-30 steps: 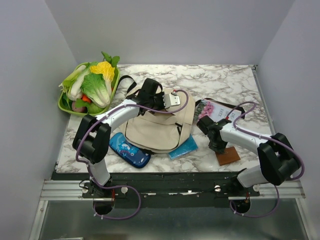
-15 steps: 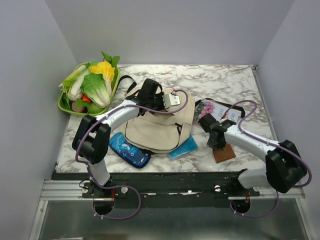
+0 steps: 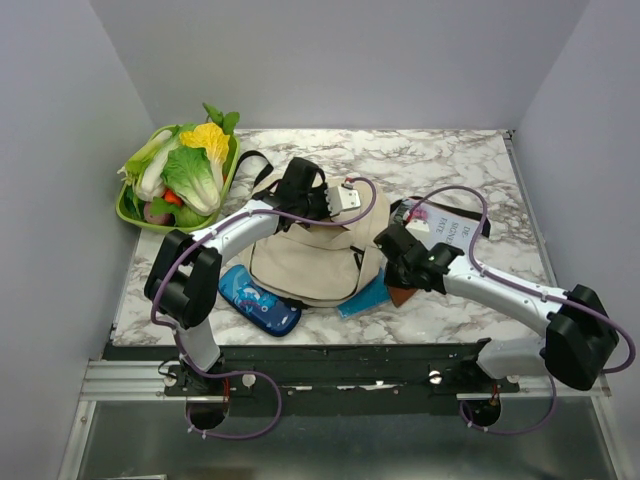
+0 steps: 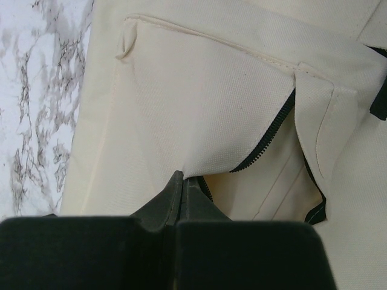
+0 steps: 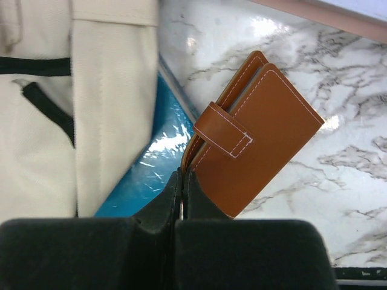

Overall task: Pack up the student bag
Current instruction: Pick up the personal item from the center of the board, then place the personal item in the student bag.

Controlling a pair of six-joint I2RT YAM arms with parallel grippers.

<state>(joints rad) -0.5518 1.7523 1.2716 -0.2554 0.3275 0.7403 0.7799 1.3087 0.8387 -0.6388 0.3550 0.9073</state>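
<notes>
The beige student bag point(image 3: 310, 255) lies at the table's middle, its black zipper open point(image 4: 266, 136). My left gripper point(image 3: 312, 208) is over the bag's back part. In the left wrist view it point(image 4: 181, 180) is shut on the edge of the bag's cloth flap beside the zipper. My right gripper point(image 3: 400, 272) is at the bag's right edge, shut on a brown leather wallet point(image 3: 403, 294). In the right wrist view the gripper point(image 5: 184, 176) pinches the wallet point(image 5: 257, 133) by its lower corner, above a blue packet point(image 5: 142, 166) and next to the bag point(image 5: 91, 90).
A dark-blue patterned pencil case point(image 3: 258, 298) lies at the bag's front left. The blue packet point(image 3: 365, 297) sticks out from under the bag's front right. A book with flowers on its cover point(image 3: 445, 225) lies to the right. A green tray point(image 3: 125, 215) of vegetables stands back left.
My right gripper has carried the brown wallet left, from the table's front right to the bag's right edge. The left arm has not moved.
</notes>
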